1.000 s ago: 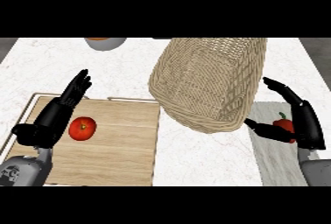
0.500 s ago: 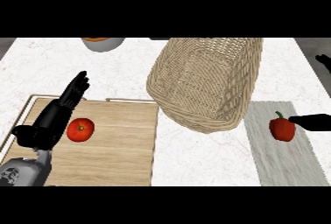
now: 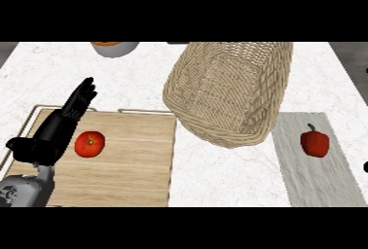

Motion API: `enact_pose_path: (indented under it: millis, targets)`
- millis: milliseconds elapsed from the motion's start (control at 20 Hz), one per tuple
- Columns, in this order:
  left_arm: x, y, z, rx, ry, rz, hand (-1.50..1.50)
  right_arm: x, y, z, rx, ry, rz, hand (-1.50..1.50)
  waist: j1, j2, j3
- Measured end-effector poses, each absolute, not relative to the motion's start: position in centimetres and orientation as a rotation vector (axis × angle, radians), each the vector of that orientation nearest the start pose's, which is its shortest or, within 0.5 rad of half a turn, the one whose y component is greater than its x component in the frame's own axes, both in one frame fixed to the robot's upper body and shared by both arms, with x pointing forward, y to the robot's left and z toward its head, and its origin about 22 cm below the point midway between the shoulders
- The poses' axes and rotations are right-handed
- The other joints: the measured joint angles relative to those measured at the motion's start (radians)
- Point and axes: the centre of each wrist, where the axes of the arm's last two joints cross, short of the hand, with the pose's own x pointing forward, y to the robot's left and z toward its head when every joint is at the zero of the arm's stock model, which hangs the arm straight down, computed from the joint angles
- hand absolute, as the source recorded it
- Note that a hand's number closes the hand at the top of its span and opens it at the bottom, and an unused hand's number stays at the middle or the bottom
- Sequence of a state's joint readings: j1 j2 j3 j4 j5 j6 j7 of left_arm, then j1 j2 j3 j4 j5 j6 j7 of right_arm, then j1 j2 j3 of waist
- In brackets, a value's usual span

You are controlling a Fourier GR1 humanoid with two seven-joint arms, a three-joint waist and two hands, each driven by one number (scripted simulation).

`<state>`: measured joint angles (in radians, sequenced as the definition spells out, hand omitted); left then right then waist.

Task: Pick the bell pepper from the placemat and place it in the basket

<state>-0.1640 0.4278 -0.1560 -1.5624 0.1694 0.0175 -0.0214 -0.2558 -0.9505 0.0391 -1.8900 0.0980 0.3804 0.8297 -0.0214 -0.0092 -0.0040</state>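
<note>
Worktop (image 3: 144, 82): white marble, carries everything listed below.

Basket (image 3: 230, 92): large woven wicker, lying centre-right, its near rim just beside the placemat's inner edge. This is my target container.

Cutting board (image 3: 122, 165): pale wood, lower left, with a metal rail showing along its far edge.

Placemat (image 3: 320, 180): grey cloth strip at the right side.

Left robot hand (image 3: 61, 126): black, fingers straight and released, resting over the board's left edge, holding nothing. I leave it parked.

Bell pepper (image 3: 315, 143): red, green stem pointing away from me, lying free on the far half of the placemat, close to the basket but not touching it. Nothing grips it.

Tomato (image 3: 90, 144): red, on the board just beside the left robot hand. Not my item.

Bowl (image 3: 115, 47): grey, orange contents, cut off at the far edge.

Right robot hand: not in view, apart from dark specks at the right border that I cannot read.

Step in hand, as I judge it: the pick is not yet made. I would bring the right robot hand in from the outer side, curl round the pepper's body below the stem, lift clear of the wicker rim before crossing left, and release over the basket's hollow.
</note>
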Motion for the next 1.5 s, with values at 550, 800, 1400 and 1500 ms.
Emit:
enact_pose_path:
  millis: [550, 800, 1400, 1500]
  targets:
    - [28.2, 27.1, 5.6, 0.060, -1.683, -0.367, 0.00, 21.6, -33.4, 26.1, -0.875, -1.004, 0.861, -1.50, 0.009, 0.006, 0.003]
    - [28.0, 26.4, 5.7, 0.055, -1.685, -0.373, 0.00, 21.2, -34.1, 23.2, -0.870, -1.004, 0.807, -1.50, 0.015, 0.008, 0.004]
    - [27.8, 26.9, 6.0, 0.048, -1.692, -0.381, 0.00, 22.9, -34.9, 14.2, -0.905, -1.054, 0.742, -1.50, 0.022, 0.009, 0.004]
    - [27.5, 26.9, 5.7, 0.044, -1.694, -0.384, 0.00, 23.1, -35.0, 13.0, -0.914, -1.055, 0.742, -1.50, 0.022, 0.009, 0.004]
